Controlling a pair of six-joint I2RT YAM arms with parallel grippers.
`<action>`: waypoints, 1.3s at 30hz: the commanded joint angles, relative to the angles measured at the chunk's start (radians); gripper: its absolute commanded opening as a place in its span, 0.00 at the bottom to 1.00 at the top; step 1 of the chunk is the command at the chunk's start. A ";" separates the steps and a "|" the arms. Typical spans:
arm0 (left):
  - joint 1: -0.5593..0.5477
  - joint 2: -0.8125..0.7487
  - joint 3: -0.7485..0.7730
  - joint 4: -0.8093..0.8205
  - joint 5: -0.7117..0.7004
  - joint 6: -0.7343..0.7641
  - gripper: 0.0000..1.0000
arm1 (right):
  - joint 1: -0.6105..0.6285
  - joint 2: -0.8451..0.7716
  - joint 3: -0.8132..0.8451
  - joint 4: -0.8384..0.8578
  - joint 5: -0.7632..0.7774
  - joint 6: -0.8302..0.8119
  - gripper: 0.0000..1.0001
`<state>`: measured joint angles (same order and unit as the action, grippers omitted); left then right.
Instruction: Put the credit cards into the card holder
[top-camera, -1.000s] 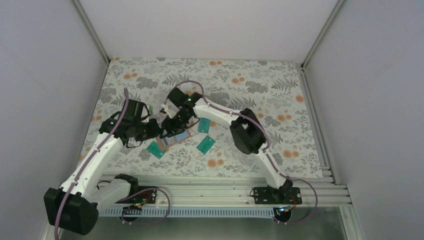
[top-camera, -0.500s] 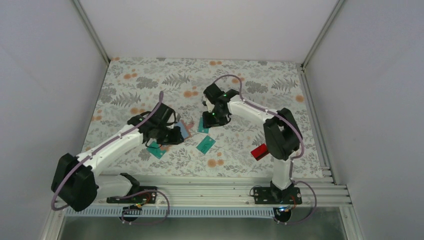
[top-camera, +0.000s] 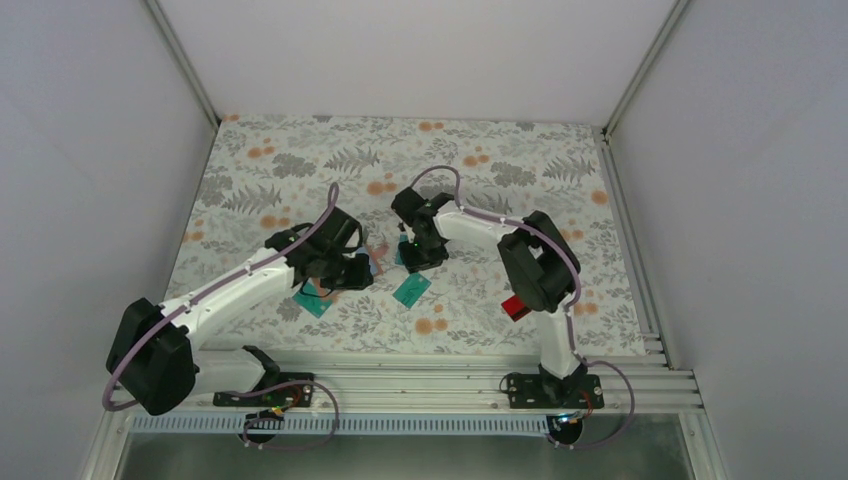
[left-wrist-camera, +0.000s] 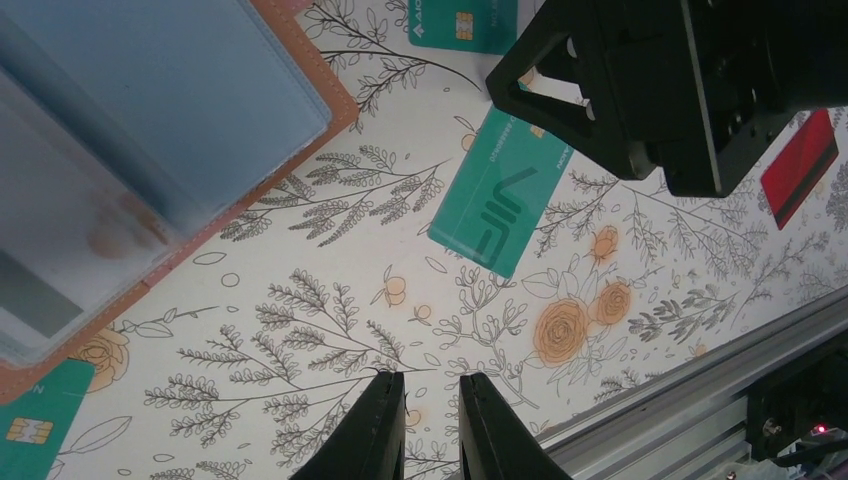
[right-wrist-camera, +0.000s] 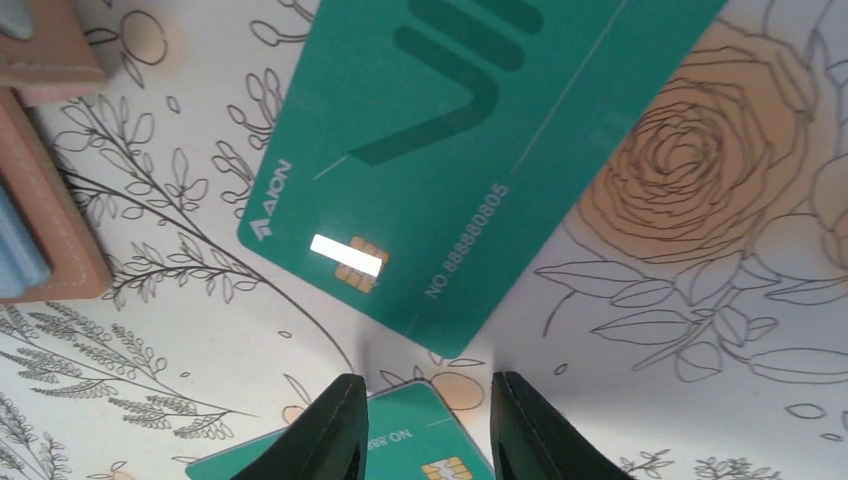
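Beneath the downward-pointed right end effector (right-wrist-camera: 425, 392), partly open and empty, a teal credit card (right-wrist-camera: 470, 150) is seen; the card holder (left-wrist-camera: 150, 120) is seen beyond the narrowly parted, empty left end effector (left-wrist-camera: 432, 388).

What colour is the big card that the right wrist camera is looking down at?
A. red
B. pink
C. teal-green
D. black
C: in the right wrist view, the card just ahead of the right end effector is teal-green. It has a small gold chip and white lettering and lies flat on the flowery table cover.
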<state>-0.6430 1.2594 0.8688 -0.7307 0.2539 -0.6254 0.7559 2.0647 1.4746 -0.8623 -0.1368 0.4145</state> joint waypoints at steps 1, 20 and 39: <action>-0.007 -0.024 -0.016 0.009 -0.024 -0.017 0.16 | 0.035 0.044 -0.022 0.011 -0.021 -0.007 0.31; -0.025 -0.037 -0.103 0.054 0.028 -0.009 0.16 | 0.219 -0.105 -0.294 0.033 -0.235 -0.008 0.27; -0.140 -0.107 -0.457 0.312 0.333 -0.290 0.65 | 0.231 -0.119 -0.346 0.061 -0.273 -0.008 0.25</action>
<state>-0.7662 1.1522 0.4519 -0.5438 0.4900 -0.8234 0.9665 1.9156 1.1908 -0.7872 -0.4515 0.4023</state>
